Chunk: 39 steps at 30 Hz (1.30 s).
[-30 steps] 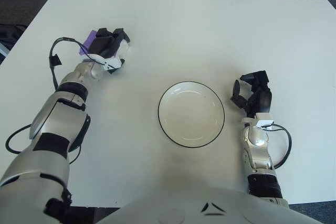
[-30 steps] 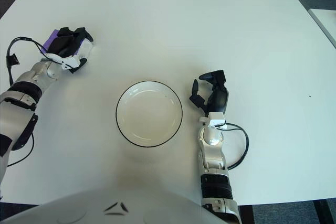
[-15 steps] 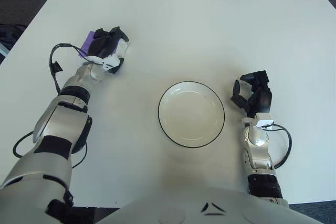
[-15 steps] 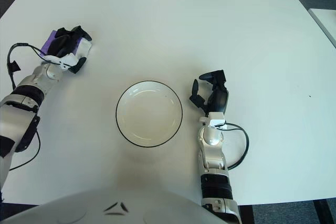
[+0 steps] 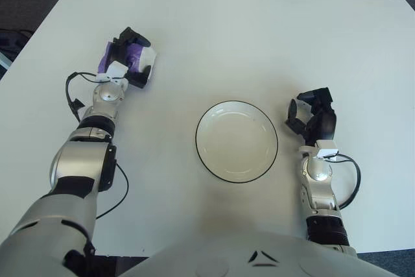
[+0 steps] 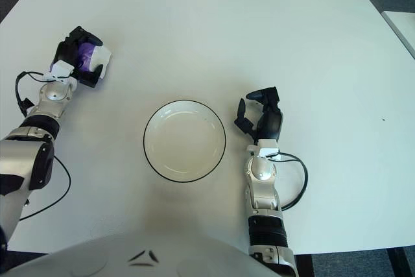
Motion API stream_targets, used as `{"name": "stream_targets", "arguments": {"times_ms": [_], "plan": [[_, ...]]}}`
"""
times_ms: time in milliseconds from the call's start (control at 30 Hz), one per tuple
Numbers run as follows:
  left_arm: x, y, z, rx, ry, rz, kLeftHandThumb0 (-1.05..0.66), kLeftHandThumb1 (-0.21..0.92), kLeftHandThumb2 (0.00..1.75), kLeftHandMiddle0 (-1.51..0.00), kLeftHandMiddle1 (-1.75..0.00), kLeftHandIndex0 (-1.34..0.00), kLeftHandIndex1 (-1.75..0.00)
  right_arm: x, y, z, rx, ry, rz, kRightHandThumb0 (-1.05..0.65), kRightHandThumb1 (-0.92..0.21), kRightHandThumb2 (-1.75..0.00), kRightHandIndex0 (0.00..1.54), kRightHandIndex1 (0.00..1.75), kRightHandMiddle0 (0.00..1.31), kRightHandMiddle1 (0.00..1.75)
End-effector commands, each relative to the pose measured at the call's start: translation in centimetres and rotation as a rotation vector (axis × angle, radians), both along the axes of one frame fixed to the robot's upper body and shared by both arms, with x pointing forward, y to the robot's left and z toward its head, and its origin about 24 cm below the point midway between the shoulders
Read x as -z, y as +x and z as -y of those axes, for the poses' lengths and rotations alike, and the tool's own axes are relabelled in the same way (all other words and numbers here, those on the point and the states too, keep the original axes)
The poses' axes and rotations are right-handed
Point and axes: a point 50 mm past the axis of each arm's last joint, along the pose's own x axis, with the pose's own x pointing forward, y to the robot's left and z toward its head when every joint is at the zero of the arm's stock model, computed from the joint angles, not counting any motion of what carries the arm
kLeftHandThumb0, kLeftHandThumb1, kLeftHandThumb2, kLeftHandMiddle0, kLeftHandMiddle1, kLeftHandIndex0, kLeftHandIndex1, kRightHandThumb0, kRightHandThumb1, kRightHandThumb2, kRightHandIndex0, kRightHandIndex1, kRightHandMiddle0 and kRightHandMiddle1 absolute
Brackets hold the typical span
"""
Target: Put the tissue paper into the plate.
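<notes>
The purple-and-white tissue paper (image 5: 133,63) lies between the fingers of the curled left hand (image 5: 128,66) at the desk's (image 5: 259,43) far left, well apart from the empty plate (image 5: 237,141), not yet gripped; the right hand (image 5: 312,120) is held beside the plate, fingers loosely curled around nothing.

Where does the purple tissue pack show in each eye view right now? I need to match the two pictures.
Left eye view: tissue pack upper left, at the left hand.
Right eye view: tissue pack far upper left, also at the left hand.
Shared landmark: the plate, lower right of the pack in both.
</notes>
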Motion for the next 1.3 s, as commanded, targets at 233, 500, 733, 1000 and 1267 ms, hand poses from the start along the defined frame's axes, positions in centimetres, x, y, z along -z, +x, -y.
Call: {"name": "stream_targets", "arguments": {"times_ms": [233,500,733,1000,1267], "plan": [[4.9,-1.7,1.1,0.067,-0.443,-0.148,0.0,-0.08,1.71,-0.96,-1.59,-0.68,-1.75,4.2,-2.2,-0.2,0.014,0.036,-0.213,-0.4,-0.56,-1.01,0.55,1.35,0.41,1.75],[4.7,-1.4,1.3,0.034,-0.58,-0.105,0.0,0.0,1.52,-1.01,-1.24,-0.7,-1.75,4.3,-2.2,-0.2,0.012,0.035,-0.211,-0.4,-0.58,-0.99,0.55,1.36,0.4,1.75],[3.0,-0.3,2.5,0.094,-0.707,0.002,0.0,0.06,1.44,-0.99,-1.18,-0.67,-1.75,4.3,-2.2,-0.2,0.008,0.03,-0.207,-0.4,-0.58,-0.99,0.55,1.36,0.4,1.75],[1.2,0.4,2.5,0.126,-0.741,0.083,0.0,0.08,1.46,-0.91,-1.32,-0.65,-1.75,4.3,-2.3,-0.2,0.01,0.03,-0.206,-0.4,-0.58,-1.0,0.56,1.35,0.4,1.75],[-0.1,0.2,2.8,0.159,-0.671,0.161,0.0,0.13,1.37,-0.95,-1.22,-0.59,-1.75,4.4,-2.3,-0.2,0.011,0.034,-0.208,-0.4,-0.58,-1.0,0.55,1.35,0.4,1.75]]}}
